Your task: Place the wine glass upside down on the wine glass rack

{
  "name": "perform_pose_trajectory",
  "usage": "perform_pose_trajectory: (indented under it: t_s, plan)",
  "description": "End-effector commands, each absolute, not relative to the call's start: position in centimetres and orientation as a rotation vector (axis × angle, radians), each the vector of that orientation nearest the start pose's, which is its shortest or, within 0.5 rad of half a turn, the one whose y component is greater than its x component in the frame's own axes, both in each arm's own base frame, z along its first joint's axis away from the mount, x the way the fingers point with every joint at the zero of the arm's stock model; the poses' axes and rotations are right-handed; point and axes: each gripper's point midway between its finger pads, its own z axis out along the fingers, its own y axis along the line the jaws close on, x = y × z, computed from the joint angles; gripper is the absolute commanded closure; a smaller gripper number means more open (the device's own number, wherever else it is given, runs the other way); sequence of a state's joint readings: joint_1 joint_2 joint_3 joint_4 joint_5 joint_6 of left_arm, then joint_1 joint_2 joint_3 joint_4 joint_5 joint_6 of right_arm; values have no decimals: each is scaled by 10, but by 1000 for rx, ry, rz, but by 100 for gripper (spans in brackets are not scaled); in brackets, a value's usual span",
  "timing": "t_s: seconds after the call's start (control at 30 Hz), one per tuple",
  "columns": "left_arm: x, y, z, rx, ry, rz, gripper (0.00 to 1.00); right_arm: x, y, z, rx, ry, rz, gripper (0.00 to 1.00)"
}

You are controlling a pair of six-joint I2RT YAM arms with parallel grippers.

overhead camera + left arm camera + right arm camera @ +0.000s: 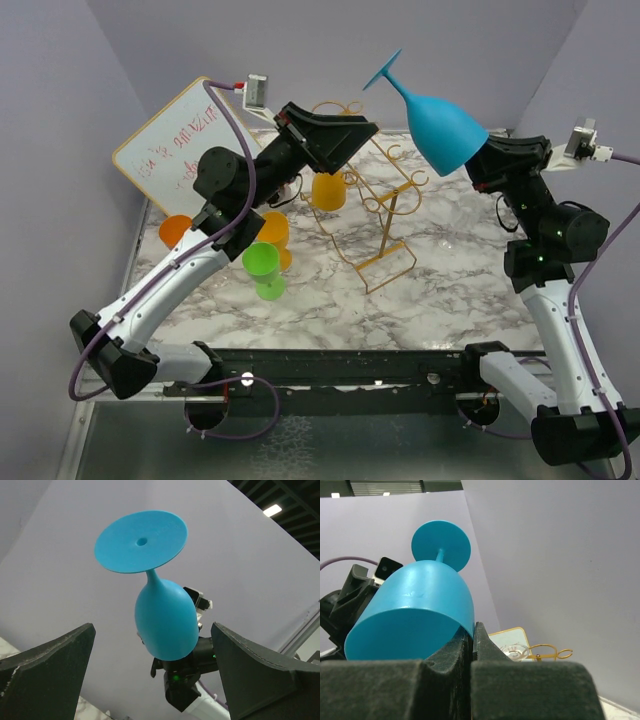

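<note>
The blue wine glass (445, 125) is held high in the air with its foot up and tilted to the left. My right gripper (487, 152) is shut on its rim, with the rim wall pinched between the fingertips (479, 632). The bowl (415, 610) fills the left of the right wrist view. The gold wire wine glass rack (385, 210) stands on the marble table, below and left of the glass. My left gripper (345, 135) hangs open above the rack's back left, facing the glass (165, 620), which shows between its fingers without touching them.
An orange glass (328, 190) is at the rack's left side. A green glass (262, 262) and two orange glasses (275, 230) (175, 230) stand left of the rack under the left arm. A whiteboard (175, 140) leans at the back left. Purple walls enclose the table.
</note>
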State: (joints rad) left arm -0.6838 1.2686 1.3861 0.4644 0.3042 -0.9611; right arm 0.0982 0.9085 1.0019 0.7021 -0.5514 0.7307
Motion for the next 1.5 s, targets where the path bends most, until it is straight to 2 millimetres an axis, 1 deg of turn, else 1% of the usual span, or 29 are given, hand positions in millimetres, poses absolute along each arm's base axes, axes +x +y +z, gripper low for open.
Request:
perform_pose_trajectory:
  t_s: [0.0,0.17,0.27,0.37,0.47,0.53,0.63,0.7,0.87,1.03,1.13,1.27,1.33,1.4,1.47]
  plan:
    - [242,-320,586,70,1054,-1637,1,243,130,541,-175,845,1022,99]
    - [243,-336,596,20,1012,-1669,14,238,130,538,-151,839,1069,99]
    - [246,-342,599,1,996,-1676,24,234,132,537,-159,829,1099,99]
    - [250,-344,600,-27,982,-1673,38,233,132,537,-160,833,1110,99]
    - [252,-343,604,-54,954,-1676,45,231,134,537,-168,833,1122,100]
    - [249,-343,608,-49,930,-1692,48,230,135,536,-171,836,1128,99]
    - [243,-345,614,-28,903,-1709,49,230,135,534,-170,842,1132,99]
    - [240,-346,613,-25,892,-1718,49,231,136,531,-169,850,1137,99]
    - [229,-344,617,-14,793,-1757,39,229,138,531,-191,855,1139,99]
    - [230,-353,618,-12,787,-1752,38,225,141,529,-216,855,1152,99]
    - [235,-355,614,-44,801,-1750,39,222,141,530,-220,848,1150,100]
    - [236,-358,612,-48,807,-1752,39,218,141,532,-227,841,1148,99]
    - [234,-359,614,-40,803,-1761,43,219,142,532,-233,845,1146,99]
    - [232,-361,616,-31,798,-1768,48,220,143,529,-236,852,1147,100]
    - [230,-362,618,-23,792,-1774,57,222,143,526,-234,859,1145,99]
